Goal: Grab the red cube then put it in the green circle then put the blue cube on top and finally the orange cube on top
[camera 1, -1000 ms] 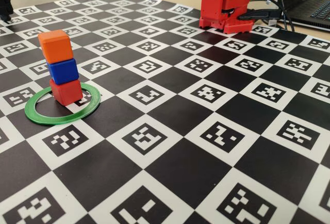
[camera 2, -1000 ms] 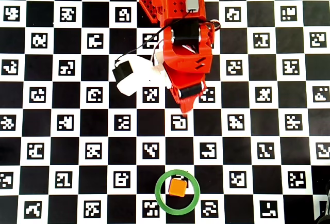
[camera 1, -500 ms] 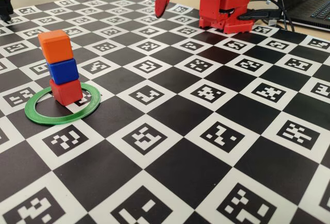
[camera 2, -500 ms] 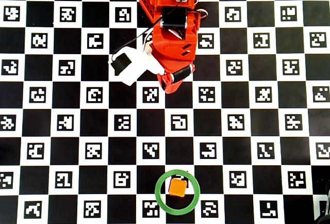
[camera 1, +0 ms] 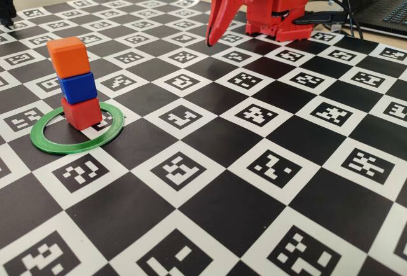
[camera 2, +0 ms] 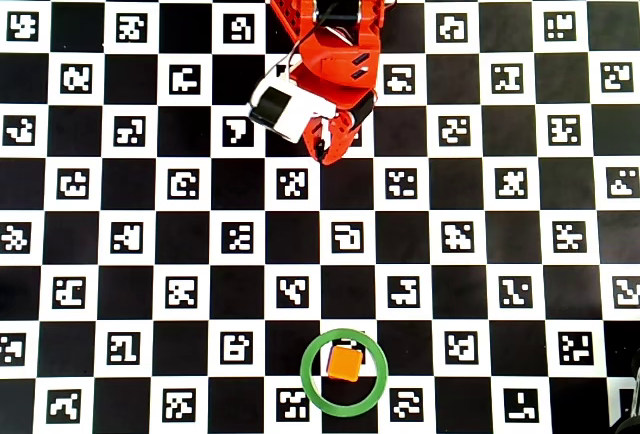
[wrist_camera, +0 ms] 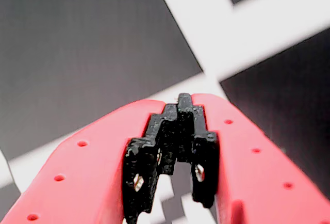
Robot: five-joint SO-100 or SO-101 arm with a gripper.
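Hanging near my base with its tip pointed down at the checkered marker board (camera 1: pixel 254 161), my claw (camera 1: pixel 208 42) is closed and carries nothing; in the wrist view the two red fingers (wrist_camera: pixel 93 167) meet at their black toothed pads (wrist_camera: pixel 178 126), with only blurred black and white squares beneath them. Well away from my claw, across the board on the side far from my base, the green circle (camera 1: pixel 44 141) lies flat. Inside it stands a three-cube tower: the red cube (camera 1: pixel 81 112) sits on the board within the ring, toward the ring's edge that faces my claw, the blue cube (camera 1: pixel 77 88) rests on it, and the orange cube (camera 1: pixel 68 56) tops the stack. Each cube is turned a little against the one below, yet the tower stands upright. From overhead only the orange cube (camera 2: pixel 345 363) shows inside the ring (camera 2: pixel 310 386), almost straight out ahead of my claw (camera 2: pixel 325 152). Nothing lies on the squares between my claw and the stack.
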